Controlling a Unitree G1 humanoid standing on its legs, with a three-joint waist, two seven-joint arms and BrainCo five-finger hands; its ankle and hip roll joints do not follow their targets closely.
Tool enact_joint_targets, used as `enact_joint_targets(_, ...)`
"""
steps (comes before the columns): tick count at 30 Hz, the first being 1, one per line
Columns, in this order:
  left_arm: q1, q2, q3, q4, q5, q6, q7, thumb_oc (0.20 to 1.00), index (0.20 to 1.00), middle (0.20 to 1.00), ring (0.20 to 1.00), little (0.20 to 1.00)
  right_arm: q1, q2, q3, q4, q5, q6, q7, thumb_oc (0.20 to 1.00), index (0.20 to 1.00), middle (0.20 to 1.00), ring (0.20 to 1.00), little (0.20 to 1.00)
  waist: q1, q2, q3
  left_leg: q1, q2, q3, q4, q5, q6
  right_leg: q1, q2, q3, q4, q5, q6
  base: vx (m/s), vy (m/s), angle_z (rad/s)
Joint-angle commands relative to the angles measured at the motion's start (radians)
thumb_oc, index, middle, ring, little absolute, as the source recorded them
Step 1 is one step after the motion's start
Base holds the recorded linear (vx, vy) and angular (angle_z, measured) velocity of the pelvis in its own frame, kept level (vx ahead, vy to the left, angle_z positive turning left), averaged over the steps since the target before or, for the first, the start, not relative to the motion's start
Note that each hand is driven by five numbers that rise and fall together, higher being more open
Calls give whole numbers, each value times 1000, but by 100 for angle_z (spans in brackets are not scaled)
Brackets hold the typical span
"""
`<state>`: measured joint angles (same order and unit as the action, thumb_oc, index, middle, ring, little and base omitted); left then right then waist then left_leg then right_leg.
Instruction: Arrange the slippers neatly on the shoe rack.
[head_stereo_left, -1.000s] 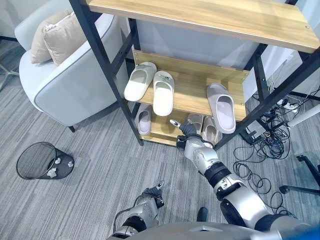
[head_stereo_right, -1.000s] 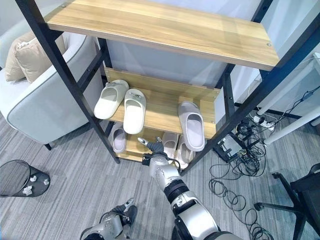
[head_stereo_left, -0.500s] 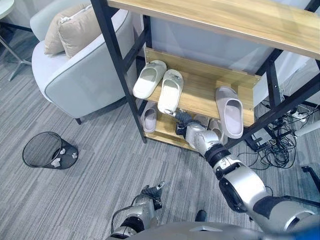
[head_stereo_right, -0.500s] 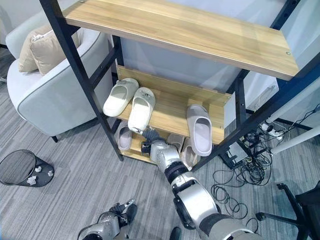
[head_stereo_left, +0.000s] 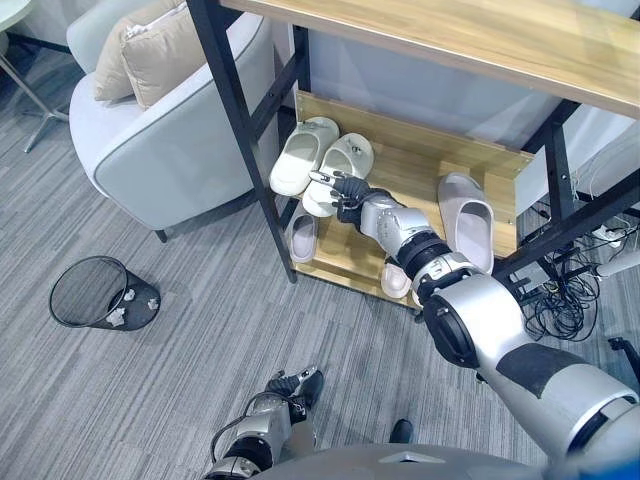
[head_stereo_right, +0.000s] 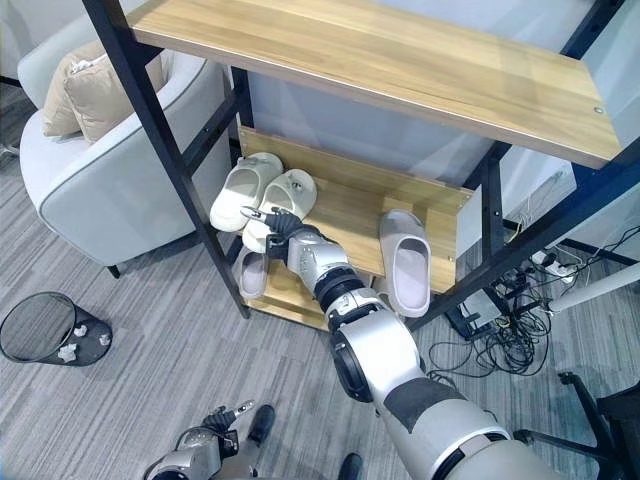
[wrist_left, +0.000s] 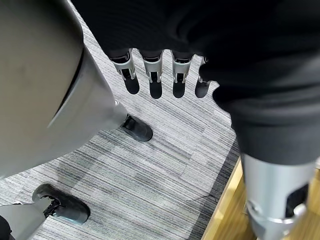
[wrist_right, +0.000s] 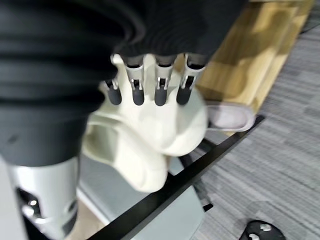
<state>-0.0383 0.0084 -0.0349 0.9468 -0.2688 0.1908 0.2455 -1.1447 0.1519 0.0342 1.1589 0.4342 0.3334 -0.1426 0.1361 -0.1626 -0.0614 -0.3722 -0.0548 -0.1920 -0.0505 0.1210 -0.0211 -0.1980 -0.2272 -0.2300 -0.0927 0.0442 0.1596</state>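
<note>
My right hand (head_stereo_left: 345, 190), fingers straight, nudges white slipper (head_stereo_right: 283, 194) at rack (head_stereo_left: 400, 180) shelf's left end; pair not yet aligned.

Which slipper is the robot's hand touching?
The right hand rests on the white slipper beside the other white one; the grey slipper sits apart.

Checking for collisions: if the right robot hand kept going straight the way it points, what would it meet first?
The right robot hand already rests straight fingers on a cream slipper on the middle shelf. Going on, it would likely push that into the other cream slipper; depth unclear.
</note>
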Motion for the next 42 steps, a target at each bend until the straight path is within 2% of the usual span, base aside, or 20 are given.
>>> enact_joint_targets(1,-3,-49,-14,80,25,10,-4,1000,1000,1000,1000,1000,-130,161,-93,25,-13,-52,-38,1000,1000,1000,1000,1000,22,-1,98,93,-27,-1,-37,-58,47,93,-11,-13,25,-79,77,0,0,0)
enact_joint_targets(2,-12,-54,-8,85,17,1,3,1000,1000,1000,1000,1000,-110,151,-65,-42,-70,-130,-98,1000,1000,1000,1000,1000,21,1,104,93,-26,1,-37,-55,48,89,-12,-8,30,-78,77,-21,35,1)
enact_joint_targets(3,-20,-58,-1,88,14,-3,4,1000,1000,1000,1000,1000,-73,148,-22,-116,-122,-178,-120,1000,1000,1000,1000,1000,19,6,107,93,-25,3,-37,-54,47,86,-12,-3,36,-78,76,-22,47,-1)
enact_joint_targets(4,-32,-62,4,91,14,-5,0,1000,1000,1000,1000,1000,-28,139,11,-188,-172,-215,-130,1000,1000,1000,1000,1000,16,12,110,94,-25,6,-37,-53,47,82,-13,0,41,-78,75,-4,57,-1)
enact_joint_targets(5,-54,-54,11,92,24,-2,-11,1000,1000,1000,1000,1000,38,94,63,-325,-266,-296,-115,1000,1000,1000,1000,1000,14,24,114,95,-22,8,-37,-51,44,77,-13,1,50,-81,73,5,48,0)
enact_joint_targets(6,-64,-51,14,101,29,0,-10,1000,1000,1000,1000,1000,59,80,70,-347,-282,-327,-117,1000,1000,1000,1000,1000,16,28,114,96,-22,7,-37,-51,44,78,-14,-1,52,-83,71,0,0,0)
enact_joint_targets(9,-82,-44,25,124,38,5,-6,1000,1000,1000,1000,1000,81,69,82,-404,-272,-358,-104,1000,1000,1000,1000,1000,17,29,108,101,-24,4,-37,-52,43,84,-18,-6,51,-84,70,16,-4,0)
enact_joint_targets(14,-72,-52,26,165,42,-7,-12,1000,1000,1000,1000,1000,121,54,112,-427,-269,-350,-86,1000,1000,1000,1000,1000,17,30,92,107,-30,-1,-37,-57,43,97,-21,-13,36,-84,75,33,-6,4)
enact_joint_targets(17,-86,-71,35,172,13,-23,2,1000,1000,1000,1000,1000,170,11,130,-486,-366,-383,-211,1000,1000,1000,1000,1000,5,38,88,109,-28,2,-37,-55,42,99,-23,-11,36,-85,77,0,0,0)
enact_joint_targets(20,-92,-81,50,162,-13,-10,20,1000,1000,1000,1000,1000,264,-142,218,-689,-553,-328,-221,1000,1000,1000,1000,1000,-17,47,80,120,-23,11,-37,-58,42,102,-23,1,47,-88,76,-3,10,0)
enact_joint_targets(22,-91,-85,55,151,-24,-6,31,1000,1000,1000,1000,1000,303,-210,230,-767,-621,-280,-216,1000,1000,1000,1000,1000,-26,49,75,129,-21,14,-37,-62,44,106,-24,5,51,-91,76,36,11,-5)
enact_joint_targets(23,-98,-89,61,142,-37,-2,39,1000,1000,1000,1000,1000,330,-280,243,-806,-715,-228,-217,1000,1000,1000,1000,1000,-37,51,70,136,-19,19,-37,-64,45,107,-25,9,52,-94,76,37,14,-18)
enact_joint_targets(25,-104,-96,58,129,-42,0,47,1000,1000,1000,1000,1000,354,-325,223,-821,-763,-171,-209,1000,1000,1000,1000,1000,-44,57,66,145,-19,23,-37,-66,47,110,-26,14,55,-97,75,34,11,-17)
enact_joint_targets(27,-111,-96,60,137,-49,-6,53,1000,1000,1000,1000,1000,368,-354,218,-812,-781,-167,-209,1000,1000,1000,1000,1000,-50,59,62,151,-19,27,-37,-68,49,113,-27,16,55,-98,75,46,1,-14)
enact_joint_targets(28,-118,-94,62,151,-47,-16,54,1000,1000,1000,1000,1000,369,-388,222,-801,-813,-185,-224,1000,1000,1000,1000,1000,-55,62,57,156,-20,31,-37,-70,50,115,-29,18,51,-97,76,51,-1,-9)
enact_joint_targets(32,-129,-87,74,194,-41,-29,49,1000,1000,1000,1000,1000,343,-418,228,-756,-804,-205,-208,1000,1000,1000,1000,1000,-66,70,47,158,-23,38,-37,-73,50,119,-32,23,38,-91,79,25,-5,-2)
enact_joint_targets(35,-124,-90,81,215,-43,-40,44,1000,1000,1000,1000,1000,316,-449,243,-725,-831,-164,-186,1000,1000,1000,1000,1000,-73,77,43,160,-25,42,-37,-74,50,124,-34,24,31,-87,82,11,-5,-1)
enact_joint_targets(37,-109,-103,77,219,-50,-49,48,1000,1000,1000,1000,1000,315,-474,219,-652,-878,-101,-229,1000,1000,1000,1000,1000,-81,88,43,163,-27,47,-37,-75,50,128,-33,28,27,-84,81,41,-19,-1)
enact_joint_targets(39,-103,-110,74,212,-53,-52,54,1000,1000,1000,1000,1000,344,-459,175,-593,-860,-74,-264,1000,1000,1000,1000,1000,-82,92,41,168,-26,50,-37,-76,51,134,-33,28,25,-83,79,55,-26,-1)
enact_joint_targets(42,-103,-115,72,222,-55,-53,57,1000,1000,1000,1000,1000,394,-468,147,-568,-857,-85,-298,1000,1000,1000,1000,1000,-85,98,35,175,-28,56,-37,-81,52,142,-33,27,18,-80,79,79,-32,-9)
